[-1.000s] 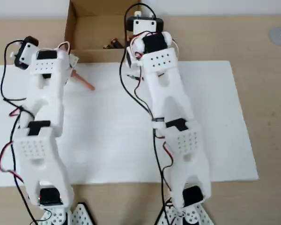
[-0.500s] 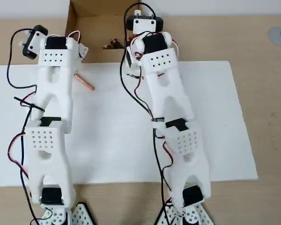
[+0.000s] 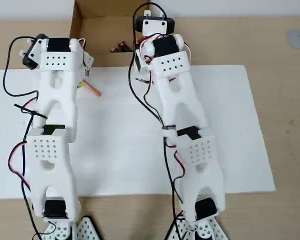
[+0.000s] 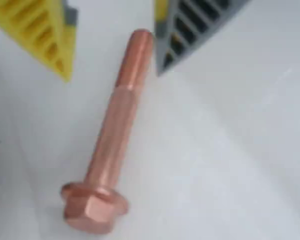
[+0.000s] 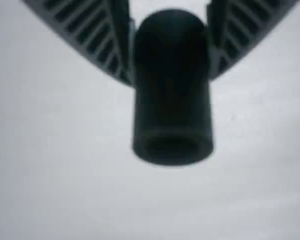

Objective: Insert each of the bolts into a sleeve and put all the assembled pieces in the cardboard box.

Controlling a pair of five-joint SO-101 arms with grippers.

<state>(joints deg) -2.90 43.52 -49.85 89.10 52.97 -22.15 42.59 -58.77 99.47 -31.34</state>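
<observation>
The left pincer (image 4: 114, 72) stands wide over the white sheet (image 3: 120, 150), with one yellow finger (image 4: 45, 35) and one grey finger (image 4: 190, 30) on either side of the bolt (image 4: 110, 135). The bolt is copper-coloured and lies flat on the sheet. The plain end of its shank sits between the two fingers and its hexagonal flanged head points away from them. The grey finger is just beside the shank's tip, and I cannot tell whether it touches. The yellow finger is clearly apart from it. Neither finger grips the bolt.

In the high view the bolt lies slantwise near the sheet's far edge, just in front of the box (image 3: 97, 58), and the left arm's head hangs over its end.

The right pincer (image 5: 170, 50) is closed on the sleeve (image 5: 172, 110), a dark, round tube. A grey finger presses on each side of its upper part. Its lower, open end juts out beyond the fingertips, above the sheet. I cannot tell whether that end touches the sheet.

In the high view the right arm stretches across the sheet, its head at the far edge close to the box's near corner.

The box stands open on the bench (image 3: 280, 100), beyond the sheet. Small dark and copper pieces (image 3: 119, 47) lie inside it by its near wall, too small to make out further.
</observation>
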